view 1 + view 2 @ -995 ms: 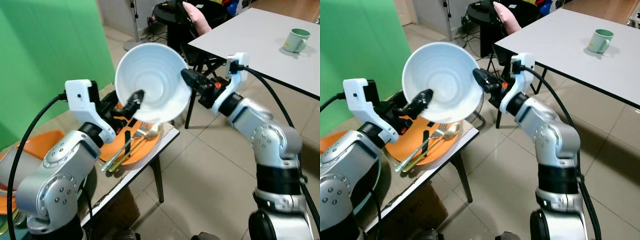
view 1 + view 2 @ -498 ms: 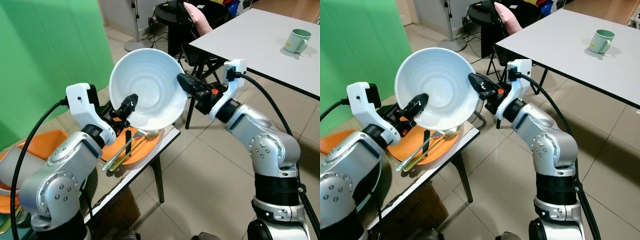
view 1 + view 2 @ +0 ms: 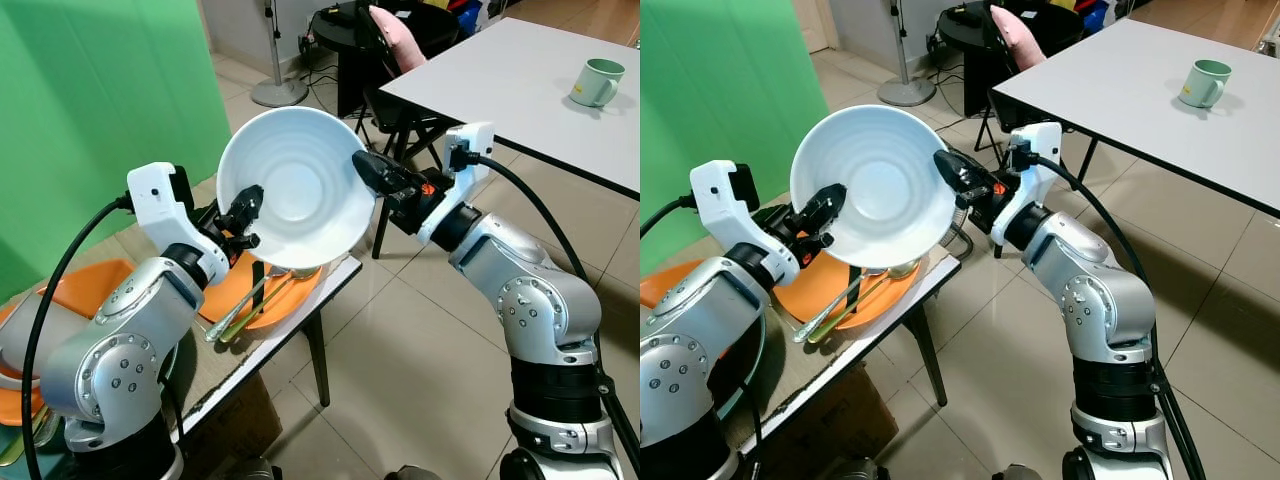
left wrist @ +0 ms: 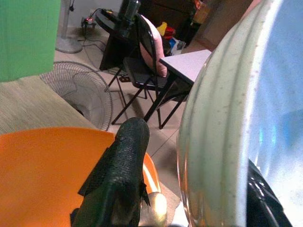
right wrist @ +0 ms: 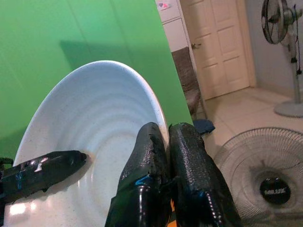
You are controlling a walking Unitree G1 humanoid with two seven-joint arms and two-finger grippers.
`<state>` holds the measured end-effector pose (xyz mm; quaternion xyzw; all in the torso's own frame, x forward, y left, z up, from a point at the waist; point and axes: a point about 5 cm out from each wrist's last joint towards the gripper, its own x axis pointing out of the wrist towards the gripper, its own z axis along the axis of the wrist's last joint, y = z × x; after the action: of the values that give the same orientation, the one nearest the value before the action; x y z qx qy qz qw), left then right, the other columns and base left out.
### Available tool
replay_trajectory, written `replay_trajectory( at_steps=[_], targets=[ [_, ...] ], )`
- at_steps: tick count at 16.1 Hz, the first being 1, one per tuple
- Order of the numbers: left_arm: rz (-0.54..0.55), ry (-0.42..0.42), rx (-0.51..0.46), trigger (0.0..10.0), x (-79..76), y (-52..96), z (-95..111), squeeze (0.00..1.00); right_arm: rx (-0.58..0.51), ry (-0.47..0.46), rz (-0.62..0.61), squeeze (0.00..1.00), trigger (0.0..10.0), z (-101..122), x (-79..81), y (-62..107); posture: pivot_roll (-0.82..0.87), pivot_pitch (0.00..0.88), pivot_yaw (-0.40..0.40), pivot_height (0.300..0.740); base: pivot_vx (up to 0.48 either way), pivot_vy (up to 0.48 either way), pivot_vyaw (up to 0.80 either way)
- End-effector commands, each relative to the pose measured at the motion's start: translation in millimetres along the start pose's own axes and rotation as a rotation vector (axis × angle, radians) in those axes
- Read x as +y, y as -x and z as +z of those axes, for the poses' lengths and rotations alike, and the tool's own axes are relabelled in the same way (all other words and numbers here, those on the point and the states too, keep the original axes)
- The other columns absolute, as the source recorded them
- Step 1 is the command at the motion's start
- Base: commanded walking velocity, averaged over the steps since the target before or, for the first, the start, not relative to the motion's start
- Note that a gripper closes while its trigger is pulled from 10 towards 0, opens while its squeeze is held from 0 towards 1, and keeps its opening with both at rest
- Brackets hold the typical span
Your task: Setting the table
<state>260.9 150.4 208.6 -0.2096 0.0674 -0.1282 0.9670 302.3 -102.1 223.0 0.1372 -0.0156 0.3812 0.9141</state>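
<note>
Gripping white bowl (image 3: 295, 200) by one side: left tool (image 3: 243, 215) open around its rim, right tool (image 3: 370, 172) clamped on it, raised above orange plate (image 3: 262, 300), presumably for transfer to white worktop (image 3: 520, 70).

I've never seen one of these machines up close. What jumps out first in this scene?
A big white bowl is held up in the air, tilted toward the camera, with the left gripper open around its left rim and the right gripper clamped on its right rim. Just below it, an orange plate with cutlery lies on a small side table, and a green mug stands far off on the white table.
</note>
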Motion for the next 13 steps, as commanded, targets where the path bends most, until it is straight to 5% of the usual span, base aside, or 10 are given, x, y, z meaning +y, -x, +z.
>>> replay_trajectory(
  at_steps=[1,2,3,10,11,13],
  targets=[
    [0.022,-0.03,-0.07,0.0,0.2,-1.3,11,0.0,0.008,0.024,0.055,0.0,10.0,-2,10.4,-1.4,-0.02,0.01,0.105,0.74,0.0,0.0,0.0],
    [0.022,-0.03,-0.07,0.0,0.2,-1.3,11,0.0,0.008,0.024,0.055,0.0,10.0,-2,10.4,-1.4,-0.02,0.01,0.105,0.74,0.0,0.0,0.0],
    [0.026,-0.062,-0.085,0.0,-2.3,-0.9,13,0.0,0.038,0.034,0.054,1.0,10.0,-5,11.5,-1.2,-0.02,0.005,0.101,0.74,0.0,0.0,0.0],
    [-0.036,-0.205,-0.149,0.0,-16.2,0.1,19,0.0,0.281,-0.022,-0.101,0.98,10.0,-37,3.1,-6.8,-0.02,0.0,0.086,0.74,0.0,0.0,0.0],
    [-0.054,-0.229,-0.177,0.0,-19.0,0.7,22,0.0,0.288,-0.082,-0.097,0.0,10.0,-39,3.4,-7.3,-0.02,0.0,0.081,0.74,0.0,0.0,0.0],
    [-0.092,-0.265,-0.204,0.0,-24.4,2.4,24,0.0,0.28,-0.221,-0.078,0.0,10.0,-39,5.7,-9.2,-0.02,0.0,0.077,0.74,0.0,0.0,0.0]
  ],
)
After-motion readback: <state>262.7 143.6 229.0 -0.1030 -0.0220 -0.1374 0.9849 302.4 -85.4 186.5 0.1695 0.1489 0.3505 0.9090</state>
